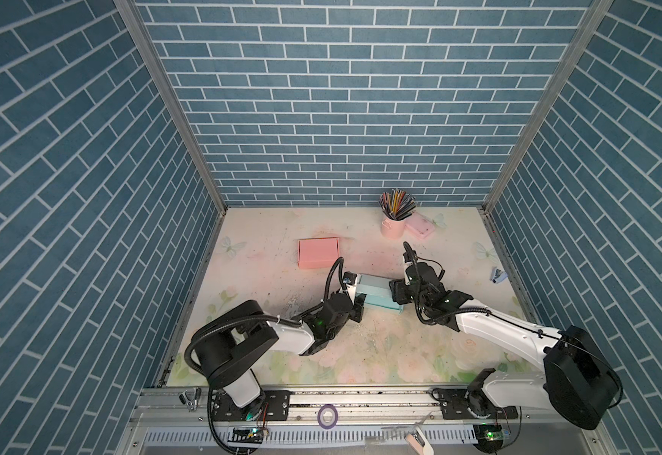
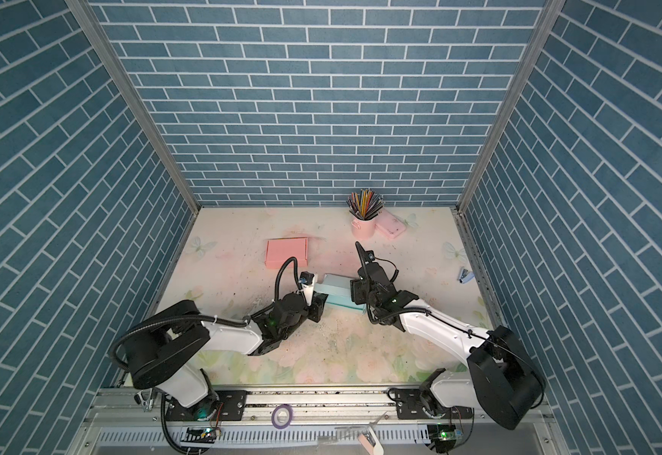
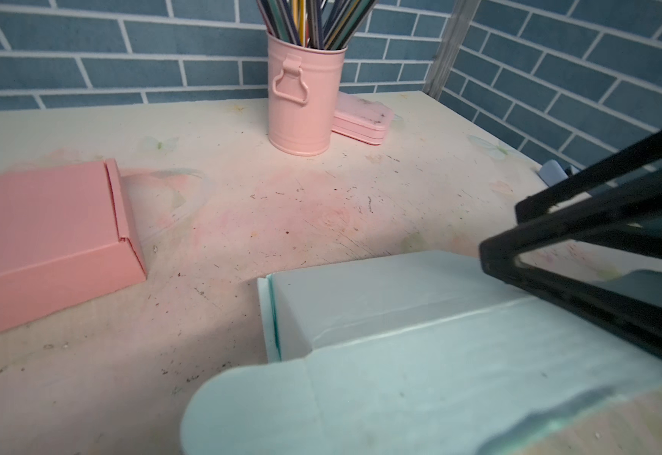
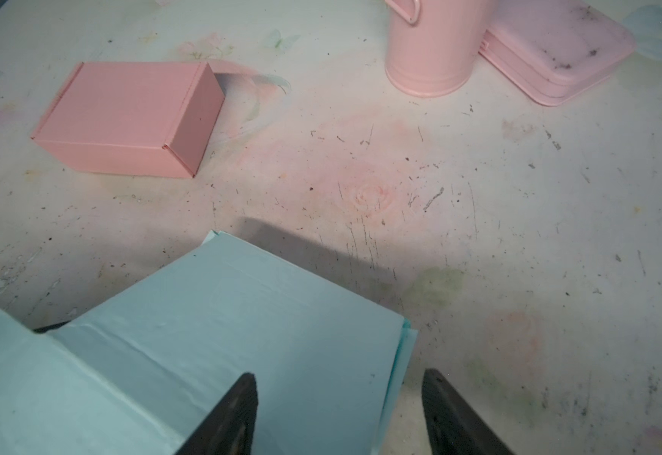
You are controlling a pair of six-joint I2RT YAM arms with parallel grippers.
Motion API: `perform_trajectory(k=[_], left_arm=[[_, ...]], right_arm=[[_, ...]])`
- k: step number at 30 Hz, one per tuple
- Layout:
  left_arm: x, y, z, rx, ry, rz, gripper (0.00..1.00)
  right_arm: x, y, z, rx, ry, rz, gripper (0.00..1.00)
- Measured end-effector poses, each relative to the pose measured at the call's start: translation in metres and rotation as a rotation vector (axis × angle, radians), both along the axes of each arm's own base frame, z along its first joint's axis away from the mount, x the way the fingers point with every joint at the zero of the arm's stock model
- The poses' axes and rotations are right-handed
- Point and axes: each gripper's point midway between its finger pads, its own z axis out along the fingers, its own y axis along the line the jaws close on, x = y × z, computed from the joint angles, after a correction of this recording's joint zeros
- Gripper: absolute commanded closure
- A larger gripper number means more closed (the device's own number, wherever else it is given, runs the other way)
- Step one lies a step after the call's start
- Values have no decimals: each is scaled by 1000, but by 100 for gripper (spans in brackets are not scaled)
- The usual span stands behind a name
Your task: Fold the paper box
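Paper box, pale blue, lay on the counter in both top views, between the left gripper and the right gripper. The left wrist view showed a loose flap up close, and I couldn't tell how that gripper stood. In the right wrist view the right gripper's fingers were spread, one over the box and one past its edge.

Bare desk runs along the near edge; blue paper box, pink box and pencil cup block the way beyond

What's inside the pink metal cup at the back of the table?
The pink metal cup holds a bunch of thin coloured sticks, maybe pencils, fanning out above its rim. Their lower ends are hidden by its wall.
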Motion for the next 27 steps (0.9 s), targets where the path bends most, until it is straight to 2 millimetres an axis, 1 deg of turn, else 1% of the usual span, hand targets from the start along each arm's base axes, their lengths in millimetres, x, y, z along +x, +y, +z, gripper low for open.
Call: perform_trajectory(k=[3,5,8,13,16,17,20,22,23,24,25,26,27], left_arm=[[-17,5,2,10,30,-61,33],[-29,10,4,28,55,-101,24],[-44,15,13,49,79,-157,16],[-66,26,32,74,111,-234,15],[-72,26,55,76,117,-262,15],[-71,25,66,71,116,-266,14],[-61,22,97,51,115,-252,14],[-44,23,111,30,138,-214,15],[-30,26,113,17,162,-185,16],[-19,29,112,10,182,-161,16],[-6,33,106,3,214,-133,16],[8,38,95,6,249,-101,16],[16,42,86,10,277,-79,16]], right_arm=[[-2,-4,-9,-2,12,-8,34],[-4,-6,-14,0,19,-14,34],[-5,-7,-19,6,26,-20,34],[-6,-9,-23,15,26,-28,34],[-6,-10,-23,16,25,-29,34],[-6,-10,-23,16,24,-29,34],[-7,-11,-22,17,22,-31,35],[-7,-12,-23,17,23,-33,34],[-7,-13,-23,18,23,-34,35],[-7,-13,-23,18,23,-34,35],[-7,-13,-23,18,22,-35,35],[-7,-13,-23,20,22,-34,35],[-7,-13,-23,21,22,-33,35]])
